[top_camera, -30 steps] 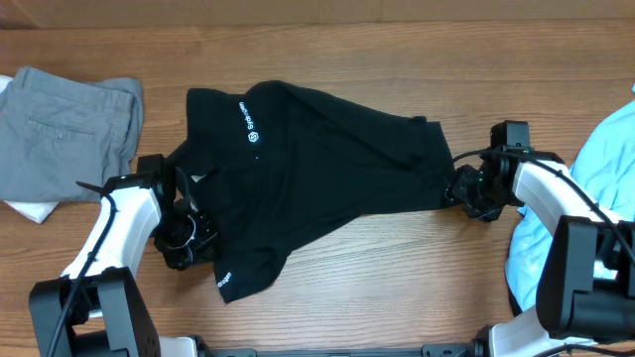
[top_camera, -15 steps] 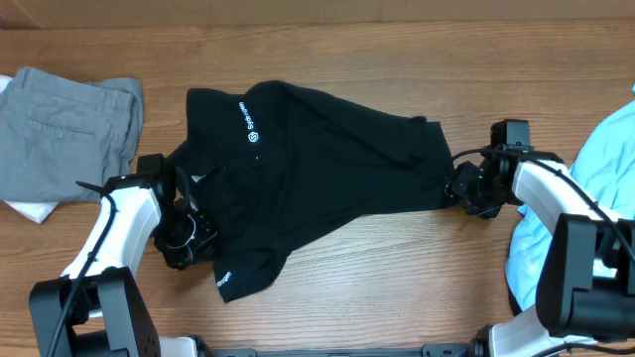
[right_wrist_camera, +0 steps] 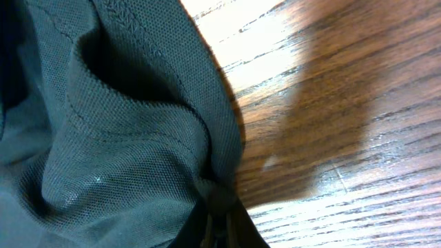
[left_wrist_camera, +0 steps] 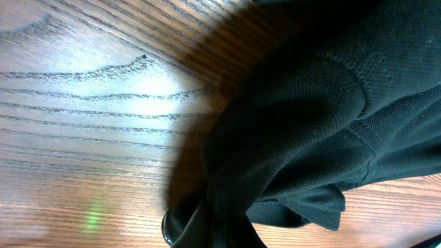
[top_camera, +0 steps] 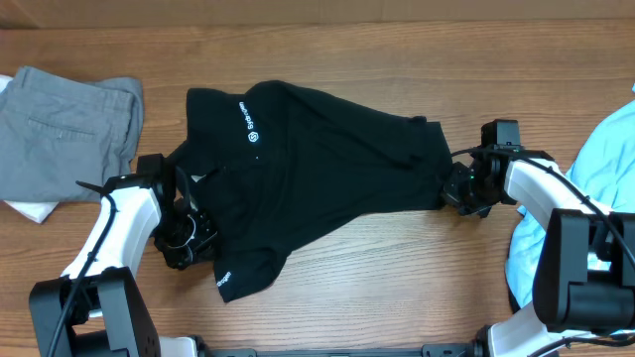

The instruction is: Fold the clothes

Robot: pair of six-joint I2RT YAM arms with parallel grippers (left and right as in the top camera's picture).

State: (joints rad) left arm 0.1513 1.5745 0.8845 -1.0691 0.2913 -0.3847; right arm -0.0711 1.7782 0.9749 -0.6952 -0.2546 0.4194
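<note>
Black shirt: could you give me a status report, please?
Left end effector shut on black shirt. Right end effector shut on its opposite edge. Shirt rumpled, unfolded. Gray trousers, blue garment apart.

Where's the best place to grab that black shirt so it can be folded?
Probably at its outer edges, coming in low from each side. The black shirt lies crumpled across the table, so its hems are the thinnest, freest parts. The right gripper is shut on the right edge, the left gripper on bunched fabric at the lower left.
</note>
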